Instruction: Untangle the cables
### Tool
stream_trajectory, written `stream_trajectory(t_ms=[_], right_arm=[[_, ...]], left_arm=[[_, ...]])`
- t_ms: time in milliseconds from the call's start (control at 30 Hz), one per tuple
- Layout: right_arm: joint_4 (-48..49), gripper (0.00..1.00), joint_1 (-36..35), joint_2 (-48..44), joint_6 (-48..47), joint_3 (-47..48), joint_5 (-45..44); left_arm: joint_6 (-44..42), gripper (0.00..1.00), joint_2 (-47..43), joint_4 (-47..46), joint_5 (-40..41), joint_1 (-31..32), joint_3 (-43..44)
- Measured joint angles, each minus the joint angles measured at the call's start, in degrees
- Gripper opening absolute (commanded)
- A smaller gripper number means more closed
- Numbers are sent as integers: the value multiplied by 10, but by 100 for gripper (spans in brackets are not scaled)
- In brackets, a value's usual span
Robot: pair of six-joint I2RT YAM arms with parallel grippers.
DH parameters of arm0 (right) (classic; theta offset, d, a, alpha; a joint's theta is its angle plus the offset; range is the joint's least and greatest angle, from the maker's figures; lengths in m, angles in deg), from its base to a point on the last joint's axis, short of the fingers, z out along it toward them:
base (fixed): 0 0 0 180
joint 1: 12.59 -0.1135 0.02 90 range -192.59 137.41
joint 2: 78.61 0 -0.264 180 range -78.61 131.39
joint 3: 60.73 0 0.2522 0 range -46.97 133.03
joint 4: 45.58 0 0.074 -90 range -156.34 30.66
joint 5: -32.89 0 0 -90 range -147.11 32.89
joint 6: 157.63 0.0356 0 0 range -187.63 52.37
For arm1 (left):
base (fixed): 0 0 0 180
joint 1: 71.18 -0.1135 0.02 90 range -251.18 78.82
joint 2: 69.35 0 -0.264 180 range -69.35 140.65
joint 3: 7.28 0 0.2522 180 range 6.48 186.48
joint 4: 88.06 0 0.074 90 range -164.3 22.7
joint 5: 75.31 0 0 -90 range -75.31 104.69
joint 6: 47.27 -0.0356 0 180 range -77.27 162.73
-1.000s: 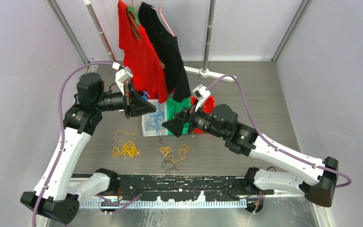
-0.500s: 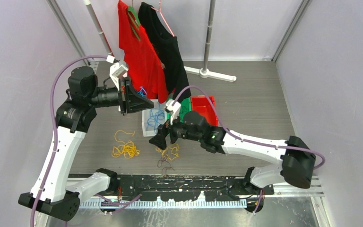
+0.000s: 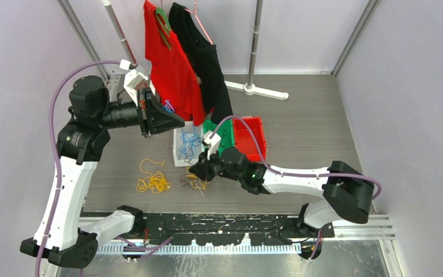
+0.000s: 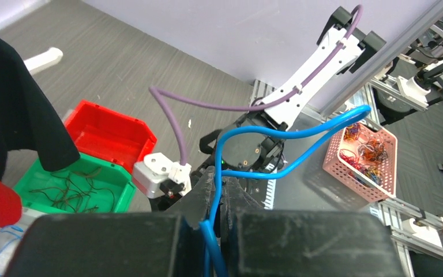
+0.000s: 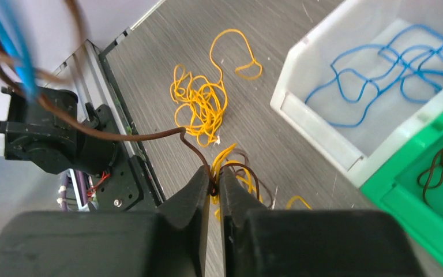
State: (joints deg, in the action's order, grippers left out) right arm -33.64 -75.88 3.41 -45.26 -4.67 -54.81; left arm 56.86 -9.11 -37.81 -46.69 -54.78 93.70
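My left gripper [image 3: 180, 123] is raised above the table, shut on a blue cable [image 4: 277, 134] that loops out past its fingertips [image 4: 210, 180]. The blue cable [image 3: 167, 106] shows beside the red shirt from above. My right gripper [image 3: 191, 173] is low over the table at a small tangle of yellow and brown cables [image 3: 195, 183]. In the right wrist view the right gripper [image 5: 214, 176] is shut on a brown cable [image 5: 150, 136], which arcs away to the left. A separate pile of yellow cables [image 5: 199, 104] lies on the table just beyond.
A white bin [image 5: 317, 121] holds blue cables, a green bin [image 3: 222, 135] holds dark ones, and a red bin [image 3: 249, 137] stands to their right. Red and black shirts [image 3: 176, 63] hang on a rack at the back. A pink basket [image 4: 362, 156] sits off the table.
The right arm swung left and down from the bins to the yellow-brown tangle, and its jaws closed. The left arm drew back to the left and up with the blue cable.
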Motion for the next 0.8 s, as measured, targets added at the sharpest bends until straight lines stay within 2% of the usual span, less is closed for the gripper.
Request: stream_trajectory(t_ms=[67, 233, 500, 633, 800], right_arm=[[11, 1, -5, 0, 10, -19, -7], [35, 1, -16, 0, 45, -75, -30], [32, 1, -21, -10, 97, -117, -63], [5, 1, -22, -48, 114, -121, -82], [-69, 1, -22, -117, 146, -118, -102]], left_arm=[[-1, 0, 5, 4, 7, 0, 23], [-17, 0, 12, 7, 36, 0, 71], [-49, 0, 23, 16, 83, 0, 91], [-64, 0, 24, 14, 104, 0, 51], [-87, 0, 41, 10, 126, 0, -40]])
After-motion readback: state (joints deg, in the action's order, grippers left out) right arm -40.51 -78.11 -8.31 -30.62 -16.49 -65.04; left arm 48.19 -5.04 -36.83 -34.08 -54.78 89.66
